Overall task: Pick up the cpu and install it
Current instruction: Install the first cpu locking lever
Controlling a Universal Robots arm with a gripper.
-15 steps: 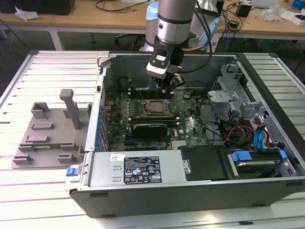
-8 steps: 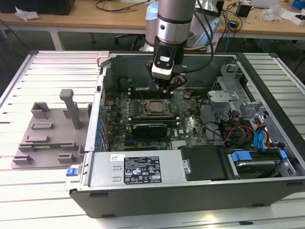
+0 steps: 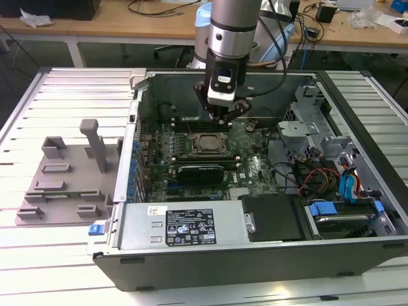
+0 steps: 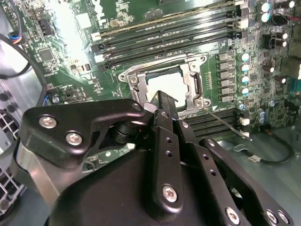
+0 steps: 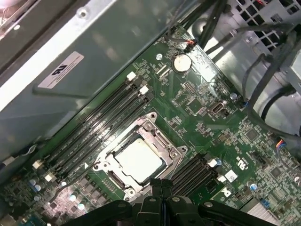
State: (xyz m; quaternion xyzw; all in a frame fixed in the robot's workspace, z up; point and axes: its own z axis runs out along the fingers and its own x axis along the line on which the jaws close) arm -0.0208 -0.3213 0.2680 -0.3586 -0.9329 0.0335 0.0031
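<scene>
Cpu lies flat inside the metal socket frame on the green motherboard, silvery top facing up. In the second wrist view glare washes its top to plain white, so we cannot make out its border there, and one black finger hides its near edge. We cannot tell whether the frame is latched over it.

The gripper hangs close over the socket; whether it touches is unclear. Its two fingers are pressed together with nothing visible between them, and the rest of the gripper is cut off at the edge of the first wrist view.

In the exterior view the gripper's tip appears at about one o'clock from the socket, inside the open computer case. A grey tray lies outside the case at nine o'clock, well apart.
</scene>
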